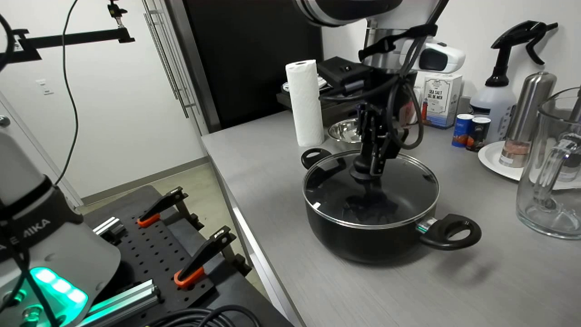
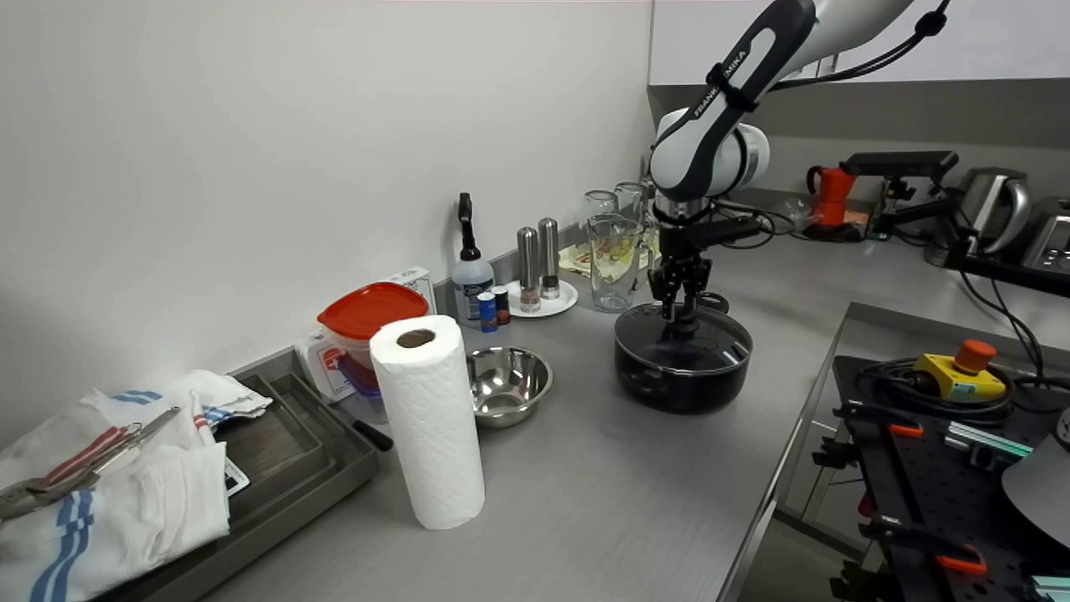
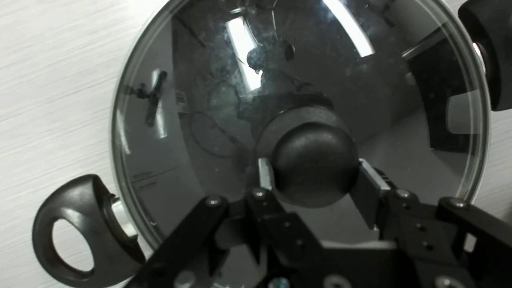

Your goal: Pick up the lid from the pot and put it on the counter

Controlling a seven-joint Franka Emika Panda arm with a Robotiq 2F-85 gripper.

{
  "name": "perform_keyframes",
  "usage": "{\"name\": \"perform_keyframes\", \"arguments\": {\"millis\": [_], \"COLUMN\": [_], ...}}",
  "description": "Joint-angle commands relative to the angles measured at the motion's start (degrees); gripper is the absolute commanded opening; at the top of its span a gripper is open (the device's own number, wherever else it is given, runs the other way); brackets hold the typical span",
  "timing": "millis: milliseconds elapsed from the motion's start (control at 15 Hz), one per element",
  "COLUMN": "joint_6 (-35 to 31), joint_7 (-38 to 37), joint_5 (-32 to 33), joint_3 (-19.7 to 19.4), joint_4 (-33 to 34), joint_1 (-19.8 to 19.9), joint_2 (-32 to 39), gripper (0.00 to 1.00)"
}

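The gripper (image 3: 320, 173) is clasped around the black knob (image 3: 316, 156): in the wrist view its fingertips (image 3: 266, 174) stand against opposite sides, with no gap I can see. Clamping force is not readable. In both exterior views the lid (image 1: 390, 200) sits flat on the pot (image 1: 372, 247), so I judge the task to be at the grasp, with the lift next. My procedure from here:

1. I check the hold with a short, slow rise. The knob is rounded, and the fingertips could slide off it.
2. I raise straight up. A sideways pull with the rim seated could drag the pot.
3. I hold the lid level; a tilt could twist it in the fingertips.
4. I carry it high enough to pass the steel bowl (image 2: 510, 385).
5. I set it down on the counter (image 2: 585, 502), between the paper towel roll (image 2: 426, 426) and the front edge, lowering until the rim bears evenly, then release.
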State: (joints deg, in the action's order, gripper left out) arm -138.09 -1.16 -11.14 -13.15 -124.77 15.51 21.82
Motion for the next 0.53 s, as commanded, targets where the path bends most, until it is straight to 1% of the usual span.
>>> {"name": "perform_keyframes", "arguments": {"millis": [0,467], "joint_6": [0.1,1.5], "joint_7": [-1.7,-5.3], "joint_5": [0.7,4.3], "joint_3": [-0.1,-1.1], "joint_4": [-1.9,-6.0], "joint_1": [-0.3,-1.9], "joint_2": [-3.6,-11.5], "gripper": [0.25,0.25]}}
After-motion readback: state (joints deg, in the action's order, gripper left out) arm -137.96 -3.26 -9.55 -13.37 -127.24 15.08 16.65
